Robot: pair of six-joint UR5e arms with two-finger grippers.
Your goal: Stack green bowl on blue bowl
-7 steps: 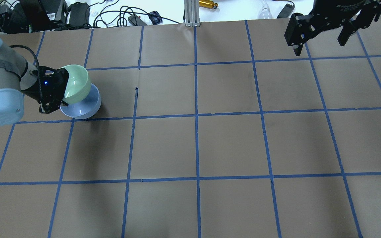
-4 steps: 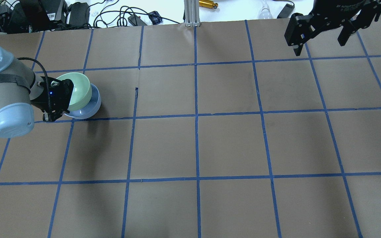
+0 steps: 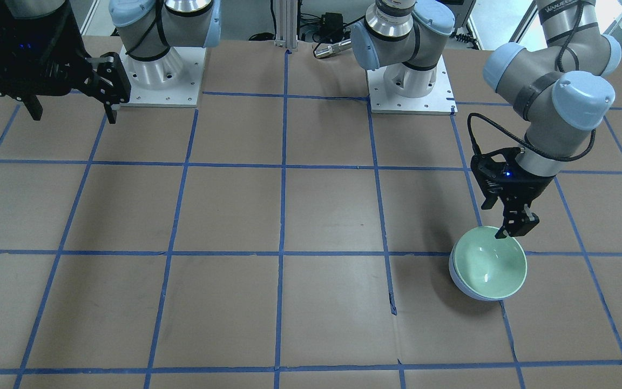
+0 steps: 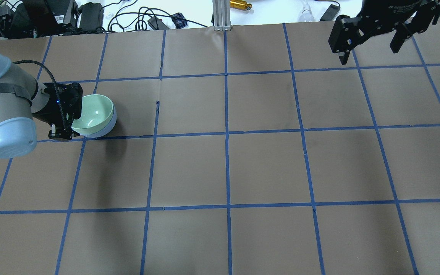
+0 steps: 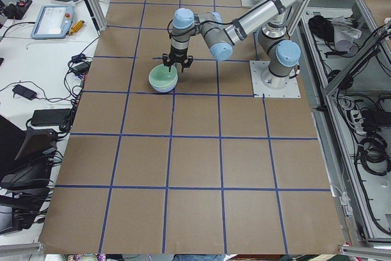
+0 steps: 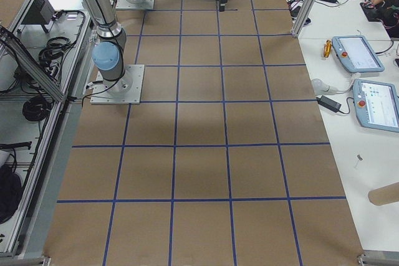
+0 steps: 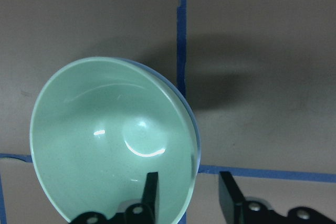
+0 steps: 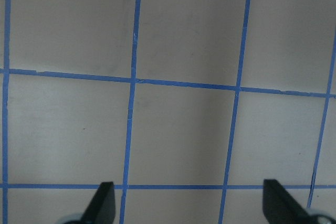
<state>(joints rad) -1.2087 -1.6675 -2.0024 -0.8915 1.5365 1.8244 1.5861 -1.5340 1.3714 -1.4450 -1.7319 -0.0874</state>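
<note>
Bench (image 4: 266,164): brown paper surface, ruled into squares by blue tape lines (image 4: 226,168).

Left arm (image 4: 6,110): grey links with pale blue joint caps, reaching down over the bench on the robot's left side, wrist above the bowls.

Right arm (image 3: 19,48): only its dark wrist end shows clearly, held high over the far right corner of the bench, well apart from both bowls.

Blue bowl (image 4: 107,128): upright on the bench on the robot's left side, just beside a tape crossing. Only a thin crescent of its outer wall and rim shows around the bowl it carries.

Green bowl (image 4: 94,112): nested inside the blue bowl, mouth up and sitting deep. Its inside is bare and glossy, with light glints near the bottom.

Right gripper (image 8: 191,205): fingers spread wide, with only taped bench between them.

Left gripper (image 7: 189,182): fingers parted and straddling the green bowl's rim on the robot's side — one finger (image 7: 151,192) over the inside, the other outside. The wrist view shows a gap on each side of the rim, so nothing is pinched.
</note>
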